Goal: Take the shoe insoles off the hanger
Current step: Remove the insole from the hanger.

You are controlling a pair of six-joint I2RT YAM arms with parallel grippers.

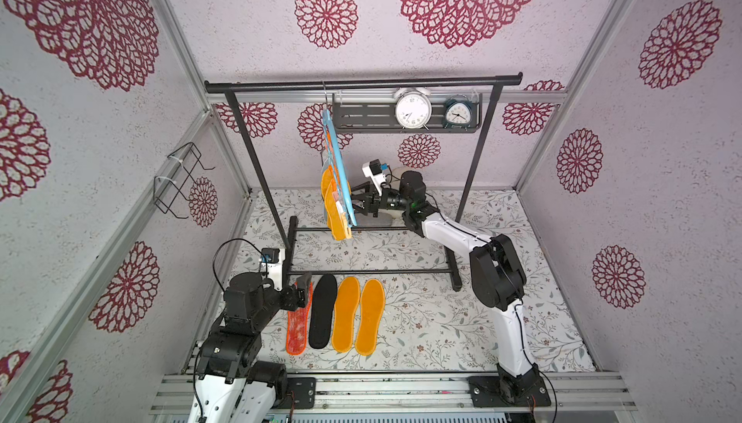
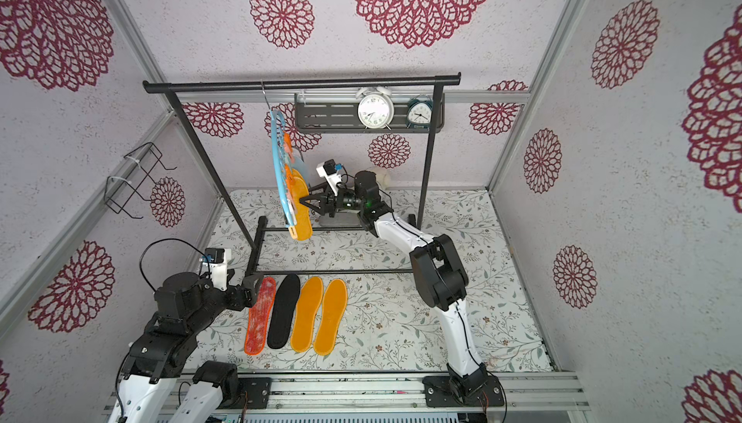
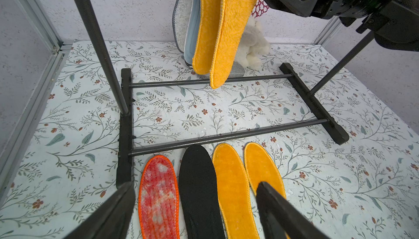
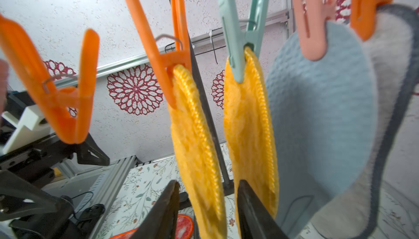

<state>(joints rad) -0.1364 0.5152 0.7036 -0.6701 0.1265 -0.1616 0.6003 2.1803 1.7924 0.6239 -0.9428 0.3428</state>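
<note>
Done: four insoles lie flat on the worktop (image 1: 441, 320). They are the red insole (image 1: 298, 332), the black insole (image 1: 323, 312) and two orange insoles (image 1: 347, 316), side by side near the front edge, left of middle, just in front of the rack's base.
To do: two hung orange insoles (image 4: 197, 135) and a pale blue insole (image 4: 317, 113) are pegged on the hanger (image 1: 341, 168). A grey fleecy piece (image 4: 390, 67) is pegged beyond them (another insole, I would guess).
Progress: a little past halfway, by my reckoning.
Hanger: hooked on the top bar of the rack (image 1: 361, 82), left of the bar's middle, over the back half of the worktop.
Flat insoles, axis: parallel, running front edge to back edge; I cannot tell toe from heel.
Hung insoles, axis: near upright, pegged at the top, free ends pointing down, clear of the worktop.
Right claw (image 4: 208, 182): jaws partly apart, one on each side of a hung orange insole, low on it. Thin gaps show, so no firm grip is visible.
Left claw (image 3: 195, 184): spread wide, empty, over the red insole's back end.
</note>
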